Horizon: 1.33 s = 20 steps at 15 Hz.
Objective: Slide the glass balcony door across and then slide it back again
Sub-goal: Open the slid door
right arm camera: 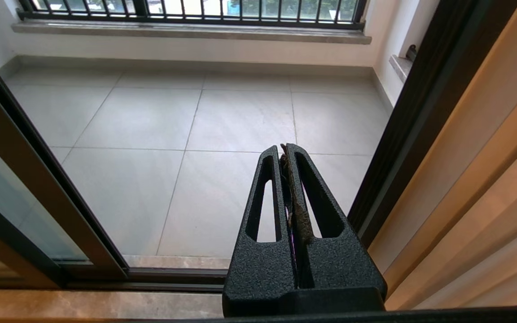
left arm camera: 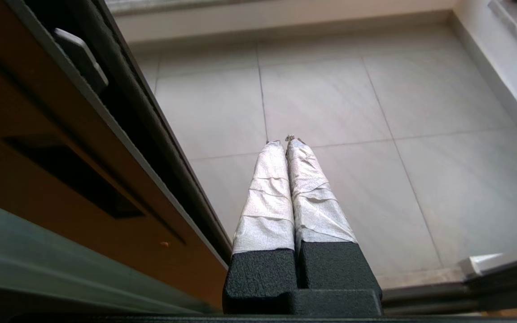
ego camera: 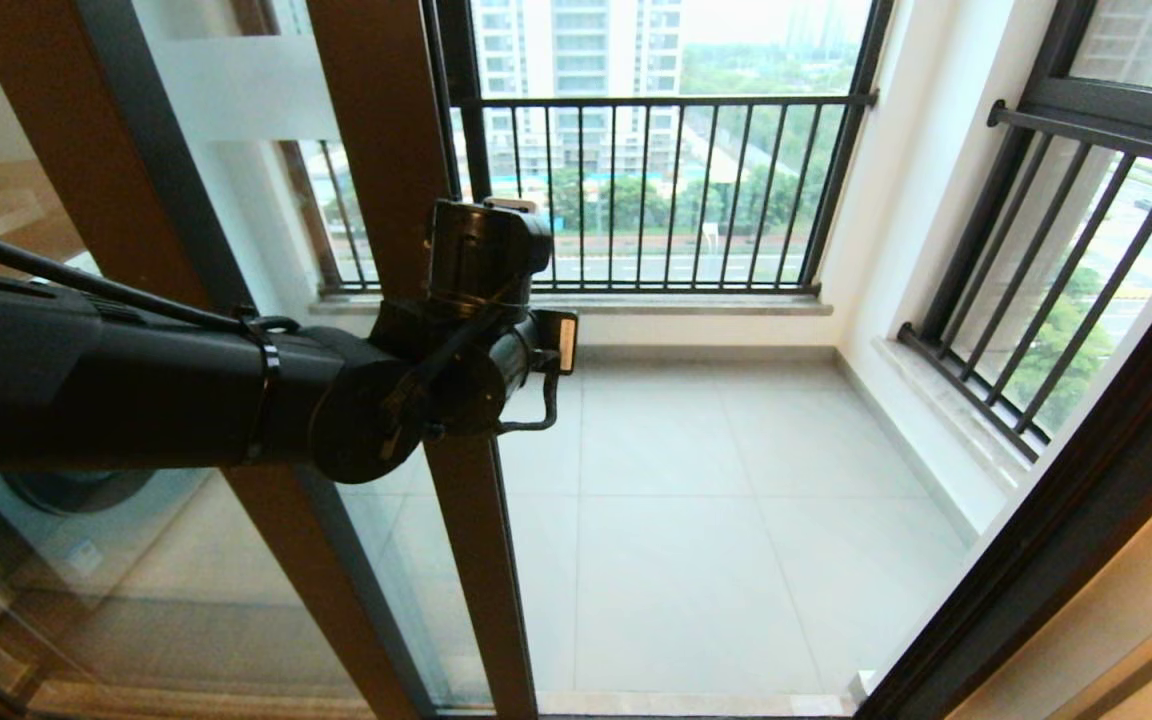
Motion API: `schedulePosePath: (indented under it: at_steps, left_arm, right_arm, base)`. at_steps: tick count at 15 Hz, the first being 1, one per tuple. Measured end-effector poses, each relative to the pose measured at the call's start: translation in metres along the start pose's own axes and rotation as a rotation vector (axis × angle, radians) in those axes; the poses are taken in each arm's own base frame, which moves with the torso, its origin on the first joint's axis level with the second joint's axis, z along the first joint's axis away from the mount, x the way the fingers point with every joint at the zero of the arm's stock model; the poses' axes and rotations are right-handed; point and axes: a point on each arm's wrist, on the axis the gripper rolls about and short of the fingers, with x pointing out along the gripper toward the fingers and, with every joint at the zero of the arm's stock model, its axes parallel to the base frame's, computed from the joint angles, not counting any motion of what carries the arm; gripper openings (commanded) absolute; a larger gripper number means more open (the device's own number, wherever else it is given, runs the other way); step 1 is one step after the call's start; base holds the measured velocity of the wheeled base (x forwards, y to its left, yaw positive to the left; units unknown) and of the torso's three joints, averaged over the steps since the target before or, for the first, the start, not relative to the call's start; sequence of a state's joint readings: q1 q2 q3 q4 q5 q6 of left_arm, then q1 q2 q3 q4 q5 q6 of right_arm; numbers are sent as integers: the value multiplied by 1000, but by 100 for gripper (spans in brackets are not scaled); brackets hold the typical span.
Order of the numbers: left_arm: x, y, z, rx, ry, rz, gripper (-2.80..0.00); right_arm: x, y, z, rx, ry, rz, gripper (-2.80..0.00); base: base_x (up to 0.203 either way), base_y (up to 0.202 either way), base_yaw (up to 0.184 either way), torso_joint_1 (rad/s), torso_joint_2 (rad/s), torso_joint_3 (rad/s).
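Note:
The glass balcony door point(ego camera: 466, 560) stands at the left of the doorway, and its frosted white band point(ego camera: 236, 90) shows high up. My left arm reaches across it, the wrist point(ego camera: 481, 300) level with the brown stile. In the left wrist view the stile point(left arm camera: 106, 224) with its black handle slot point(left arm camera: 70, 175) runs close beside my left gripper point(left arm camera: 285, 141). Its white-taped fingers point(left arm camera: 267, 197) are shut on nothing and lie just off the door's edge, over the balcony floor. My right gripper point(right arm camera: 284, 150) is shut and empty, hanging in the open doorway between the door point(right arm camera: 38, 179) and the dark jamb point(right arm camera: 420, 112).
Grey balcony floor tiles point(ego camera: 716, 520) lie past the opening. Black-barred windows point(ego camera: 666, 190) close the far and right point(ego camera: 1066, 280) sides. The floor track point(right arm camera: 173, 276) crosses the threshold. A second brown-framed panel point(ego camera: 66, 150) stands at far left. A grey latch piece point(left arm camera: 81, 58) sits on the door's edge.

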<state>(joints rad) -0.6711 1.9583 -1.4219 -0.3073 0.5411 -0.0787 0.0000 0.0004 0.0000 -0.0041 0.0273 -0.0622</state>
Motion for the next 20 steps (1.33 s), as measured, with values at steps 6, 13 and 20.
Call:
schedulePosePath:
  at_steps: [6,13,20]
  left_arm:
    - [14,-3,0,-78,-33,126,-280]
    - [5,-8,-11,-80,-8,165,-280]
    - [7,-3,-4,-129,-88,165,-280]
  right_arm:
    - [0,0,0,0,0,0,-280]
    - [0,0,0,0,0,0,-280]
    - [0,0,0,0,0,0,-280]
  base:
    - [0,0,0,0,0,0]
    - [0,0,0,0,0,0]
    - [0,0,0,0,0,0]
